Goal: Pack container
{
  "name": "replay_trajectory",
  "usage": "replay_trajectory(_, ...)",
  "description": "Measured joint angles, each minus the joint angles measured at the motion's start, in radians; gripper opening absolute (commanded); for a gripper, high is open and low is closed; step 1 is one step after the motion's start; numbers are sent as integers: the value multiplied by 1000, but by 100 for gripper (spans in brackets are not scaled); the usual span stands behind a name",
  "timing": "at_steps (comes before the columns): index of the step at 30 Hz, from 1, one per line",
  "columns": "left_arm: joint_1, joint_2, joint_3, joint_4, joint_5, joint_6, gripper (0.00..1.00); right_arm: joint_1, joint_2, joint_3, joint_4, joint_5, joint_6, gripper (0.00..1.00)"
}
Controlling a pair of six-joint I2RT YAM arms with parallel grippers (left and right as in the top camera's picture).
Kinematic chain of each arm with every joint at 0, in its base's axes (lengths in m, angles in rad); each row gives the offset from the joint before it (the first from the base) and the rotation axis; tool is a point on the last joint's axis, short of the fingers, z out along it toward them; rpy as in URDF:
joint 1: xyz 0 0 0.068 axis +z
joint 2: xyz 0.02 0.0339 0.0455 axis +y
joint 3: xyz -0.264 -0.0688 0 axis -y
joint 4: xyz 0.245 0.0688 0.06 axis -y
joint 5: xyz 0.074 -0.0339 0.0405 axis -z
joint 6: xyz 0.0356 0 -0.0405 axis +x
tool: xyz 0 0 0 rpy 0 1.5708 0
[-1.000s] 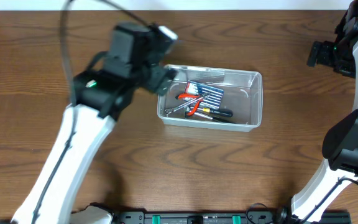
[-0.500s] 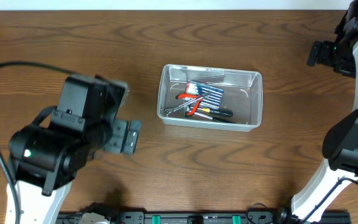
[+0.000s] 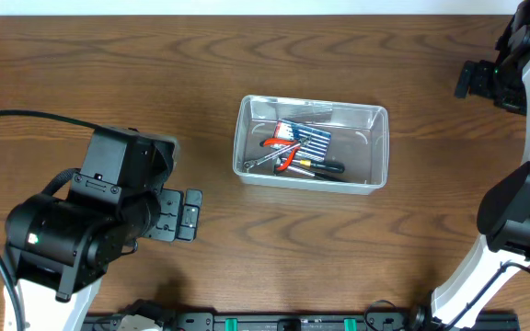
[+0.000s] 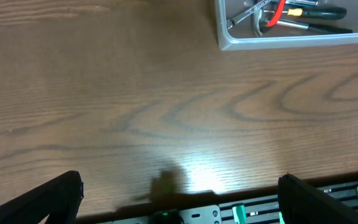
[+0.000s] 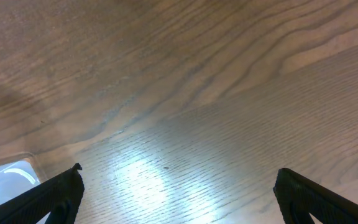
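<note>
The container (image 3: 381, 147) is a clear rectangular tub in the middle of the table. Inside lie red-handled pliers (image 3: 283, 153), a black-handled screwdriver (image 3: 326, 167) and a blue striped packet (image 3: 304, 138). My left gripper (image 3: 180, 214) hangs open and empty over bare wood, to the front left of the tub. The left wrist view has the container (image 4: 291, 42) at its top right, well beyond the spread left gripper (image 4: 179, 199). My right gripper (image 3: 465, 80) stands open at the far right, apart from the tub. In the right wrist view, the right gripper (image 5: 179, 193) has only wood between its fingers.
The table's front edge with a black rail (image 4: 260, 208) runs well in front of the left gripper. The left arm's bulky body (image 3: 72, 230) covers the front left of the table. A corner of the container (image 5: 8, 177) shows at the lower left of the right wrist view.
The left arm has swung away from the container's left end, down toward the front left of the table. Its gripper stayed open. The right arm has not moved.
</note>
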Motion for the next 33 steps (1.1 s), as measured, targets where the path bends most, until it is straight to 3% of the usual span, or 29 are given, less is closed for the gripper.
replay_trajectory(4, 0, -2, -5, 42, 0, 16, 98, 0, 0, 0, 0, 0, 0, 99)
replay_trajectory(9, 5, -95, -136, 311, 1, 58, 98, 0, 0, 0, 0, 0, 0, 99)
replay_trajectory(17, 164, -536, -553, 729, -1, 124, 98, -1, 0, 0, 0, 1, 0, 99)
replay_trajectory(26, 322, -866, -979, 1003, -3, 174, 98, -1, 0, 0, 0, 0, 0, 99)
replay_trajectory(33, 362, -1059, -1220, 1211, -3, 178, 98, -1, 0, 0, 0, 0, 0, 99)
